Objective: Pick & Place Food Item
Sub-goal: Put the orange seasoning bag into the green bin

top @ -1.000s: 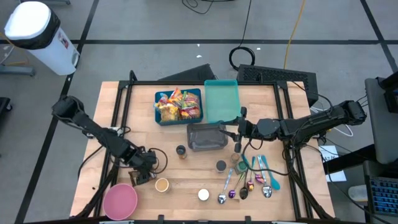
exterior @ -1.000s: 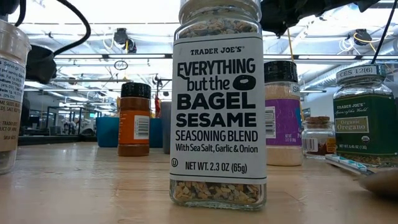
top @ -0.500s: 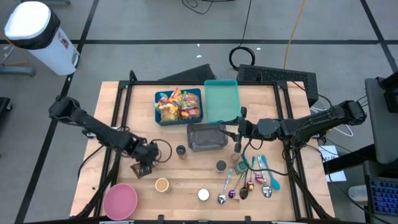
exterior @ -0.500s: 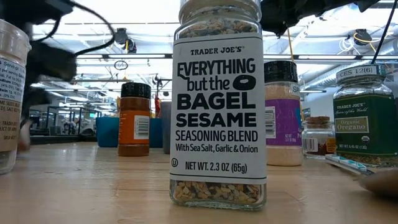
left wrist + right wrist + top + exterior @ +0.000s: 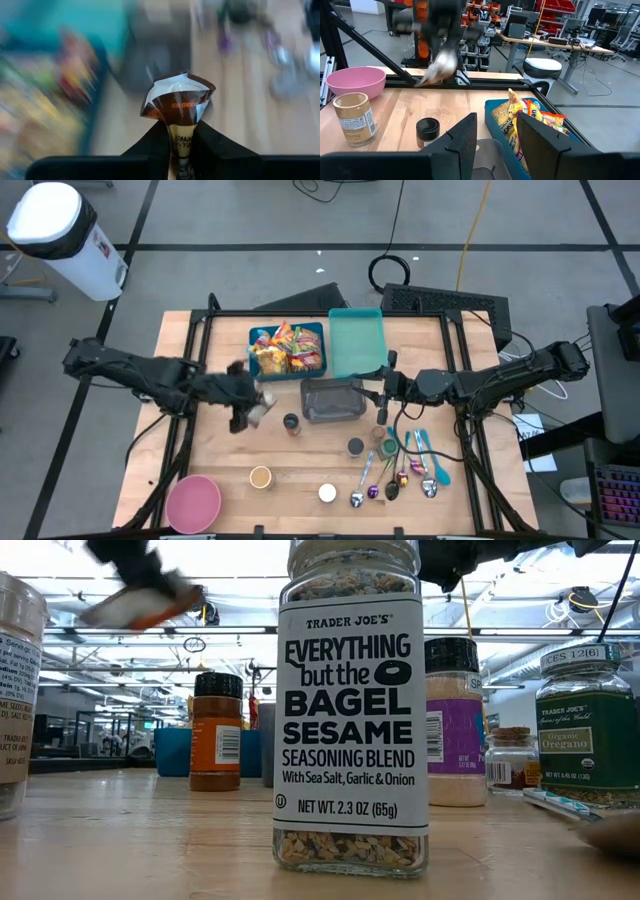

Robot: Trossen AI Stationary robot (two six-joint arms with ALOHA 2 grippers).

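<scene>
Seen from above, the left gripper [image 5: 250,412] was clamped on a brown snack packet [image 5: 177,106], holding it in the air just beside the blue bin [image 5: 287,351] of snacks. A grey tray [image 5: 331,400] sat next along. At the tray's right edge, the right gripper [image 5: 384,391] hovered, fingers apart.

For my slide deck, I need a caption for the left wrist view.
Left gripper clamps a brown snack packet in transit above the table.
</scene>
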